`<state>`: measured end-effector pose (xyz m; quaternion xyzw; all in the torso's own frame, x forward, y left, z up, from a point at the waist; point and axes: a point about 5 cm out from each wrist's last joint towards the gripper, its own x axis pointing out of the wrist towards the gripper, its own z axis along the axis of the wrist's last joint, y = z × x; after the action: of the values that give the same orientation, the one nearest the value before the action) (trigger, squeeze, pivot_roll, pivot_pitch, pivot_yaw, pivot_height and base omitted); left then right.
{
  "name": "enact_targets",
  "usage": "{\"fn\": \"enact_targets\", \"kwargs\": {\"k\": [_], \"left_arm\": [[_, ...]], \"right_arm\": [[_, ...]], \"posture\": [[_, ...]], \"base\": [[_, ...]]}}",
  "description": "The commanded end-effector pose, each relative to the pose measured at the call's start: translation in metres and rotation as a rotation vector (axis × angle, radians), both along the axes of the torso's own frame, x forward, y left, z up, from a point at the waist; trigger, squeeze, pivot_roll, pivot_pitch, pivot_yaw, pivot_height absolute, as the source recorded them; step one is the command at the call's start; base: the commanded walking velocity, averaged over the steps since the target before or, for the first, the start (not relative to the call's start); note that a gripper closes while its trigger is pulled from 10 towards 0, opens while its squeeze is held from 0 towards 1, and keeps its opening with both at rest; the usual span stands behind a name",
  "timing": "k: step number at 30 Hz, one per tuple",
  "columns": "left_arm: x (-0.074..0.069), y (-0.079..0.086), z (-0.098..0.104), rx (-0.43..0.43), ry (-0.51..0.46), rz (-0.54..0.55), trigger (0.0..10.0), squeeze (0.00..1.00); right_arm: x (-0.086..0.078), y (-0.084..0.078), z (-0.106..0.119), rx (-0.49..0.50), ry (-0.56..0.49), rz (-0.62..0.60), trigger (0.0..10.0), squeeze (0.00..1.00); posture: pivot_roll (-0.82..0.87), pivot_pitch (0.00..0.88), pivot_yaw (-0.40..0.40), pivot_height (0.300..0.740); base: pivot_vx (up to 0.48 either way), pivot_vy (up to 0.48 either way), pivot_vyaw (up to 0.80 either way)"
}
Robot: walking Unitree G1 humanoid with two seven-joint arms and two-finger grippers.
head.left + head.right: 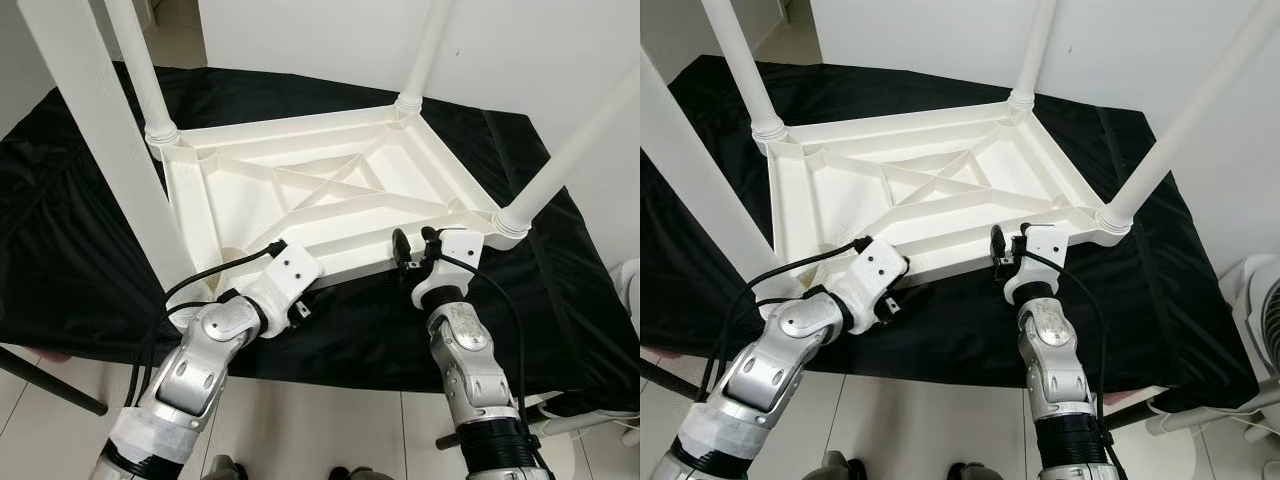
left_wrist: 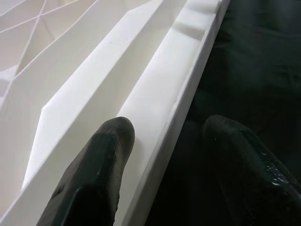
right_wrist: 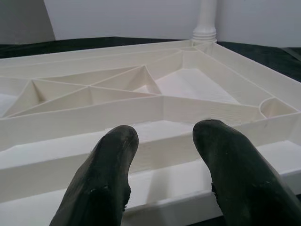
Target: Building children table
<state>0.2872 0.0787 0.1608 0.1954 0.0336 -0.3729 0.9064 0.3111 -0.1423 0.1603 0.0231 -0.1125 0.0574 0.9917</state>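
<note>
Left gripper (image 2: pixel 164 155) spread wide, straddling the near rim of the upturned white table (image 1: pixel 300 190): one finger (image 2: pixel 101 165) inside the edge channel, the other over the black cloth (image 1: pixel 80 250) outside. Right gripper (image 3: pixel 164 155) also parted, holding nothing, fingertips poised above the same near rim, close to the corner leg (image 1: pixel 570 150). Table lies top-down on the cloth, legs up. Cloth margin clear on both flanks; pale floor tiles (image 1: pixel 320 430) just below.

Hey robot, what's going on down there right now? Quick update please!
Left hand open, fingers straddling near rim of upturned white table. Right hand open over the same rim. All four legs fitted, pointing up. Black cloth underneath; nothing blocking.
</note>
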Motion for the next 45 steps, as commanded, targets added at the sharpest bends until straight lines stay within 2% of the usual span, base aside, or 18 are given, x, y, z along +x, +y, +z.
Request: {"fn": "enact_targets", "kwargs": {"k": [1,2,3,4,6,7,11,17,27,28,30,31,36,37,41,43,44,45], "left_arm": [[-0.001,0.000,-0.001,0.007,0.018,0.021,10.0,0.00],[-0.001,0.000,-0.001,0.007,0.018,0.021,10.0,0.00],[-0.002,-0.001,-0.004,0.030,0.028,0.016,9.1,0.00],[-0.002,-0.001,-0.006,0.054,0.034,0.009,3.3,0.00],[-0.003,-0.001,-0.007,0.072,0.037,0.006,3.3,0.00],[-0.003,-0.002,-0.007,0.076,0.033,0.004,0.0,0.00],[-0.003,-0.003,-0.007,0.085,0.040,0.002,0.0,0.00],[0.005,-0.024,-0.003,0.129,-0.009,-0.094,0.0,0.00],[0.012,-0.050,0.010,0.123,-0.066,-0.176,0.0,0.00],[0.011,-0.055,0.012,0.122,-0.075,-0.191,7.1,0.00],[0.010,-0.057,0.013,0.121,-0.080,-0.199,7.1,0.00],[0.009,-0.059,0.013,0.122,-0.084,-0.205,10.0,0.00],[0.003,-0.056,0.009,0.108,-0.077,-0.228,10.0,0.00],[0.002,-0.054,0.008,0.084,-0.061,-0.227,10.0,1.00],[-0.003,-0.049,0.011,0.018,-0.068,-0.212,10.0,1.00],[-0.008,-0.047,0.016,0.004,-0.142,-0.199,10.0,1.00],[-0.010,-0.046,0.017,-0.004,-0.160,-0.191,10.0,0.72],[-0.010,-0.046,0.017,-0.004,-0.160,-0.191,10.0,0.72]], "right_arm": [[0.001,-0.002,-0.003,0.009,0.007,-0.001,10.0,0.00],[0.001,-0.002,-0.003,0.009,0.007,-0.001,10.0,0.00],[0.001,-0.002,-0.003,0.010,0.006,-0.001,10.0,0.00],[0.000,-0.003,-0.003,0.010,0.006,-0.005,10.0,0.00],[0.000,-0.003,-0.004,0.009,0.005,-0.008,10.0,0.00],[-0.001,-0.004,-0.004,0.009,0.005,-0.011,10.0,0.00],[-0.001,-0.005,-0.005,0.010,0.004,-0.015,10.0,0.00],[-0.002,-0.006,-0.006,0.011,0.007,-0.025,10.0,0.00],[-0.003,-0.009,-0.005,0.016,0.005,-0.041,10.0,0.00],[-0.004,-0.009,-0.005,0.016,0.006,-0.045,10.0,0.00],[-0.004,-0.010,-0.005,0.016,0.006,-0.048,10.0,0.00],[-0.005,-0.010,-0.005,0.016,0.005,-0.049,10.0,0.00],[-0.006,-0.012,-0.006,0.013,0.007,-0.057,10.0,0.00],[-0.006,-0.013,-0.006,0.012,0.007,-0.058,10.0,0.00],[-0.004,-0.011,-0.006,0.011,0.008,-0.052,10.0,0.00],[-0.004,-0.009,-0.005,0.011,0.007,-0.044,10.0,0.00],[-0.003,-0.009,-0.005,0.011,0.007,-0.042,10.0,0.00],[-0.003,-0.009,-0.005,0.011,0.007,-0.042,10.0,0.00]], "posture": [[0.02,0.098,-0.080,0.740],[0.02,0.098,-0.080,0.740],[0.01,0.095,-0.075,0.740],[0.01,0.093,-0.069,0.740],[0.01,0.093,-0.069,0.740],[0.00,0.093,-0.066,0.740],[0.00,0.094,-0.062,0.740],[-0.01,0.101,-0.058,0.740],[-0.03,0.110,-0.051,0.740],[-0.03,0.109,-0.050,0.740],[-0.03,0.112,-0.048,0.740],[-0.03,0.112,-0.048,0.740],[-0.03,0.115,-0.050,0.740],[-0.03,0.115,-0.050,0.740],[-0.02,0.116,-0.058,0.740],[-0.02,0.117,-0.061,0.740],[-0.01,0.115,-0.063,0.740],[-0.01,0.115,-0.063,0.740]], "base": [[0.000,0.000,0.00],[0.000,0.000,0.00],[0.000,0.000,0.00],[0.000,0.000,0.00],[0.000,0.000,0.00],[0.000,0.000,0.00],[0.000,0.000,0.00],[0.000,0.000,0.00],[0.000,0.000,0.00],[0.000,0.000,0.00],[0.000,0.000,0.00],[0.000,0.000,0.00],[0.000,0.000,0.00],[0.000,0.000,0.00],[0.000,0.000,0.00],[0.000,0.000,0.00],[0.000,0.000,0.00],[0.000,0.000,0.00]]}}
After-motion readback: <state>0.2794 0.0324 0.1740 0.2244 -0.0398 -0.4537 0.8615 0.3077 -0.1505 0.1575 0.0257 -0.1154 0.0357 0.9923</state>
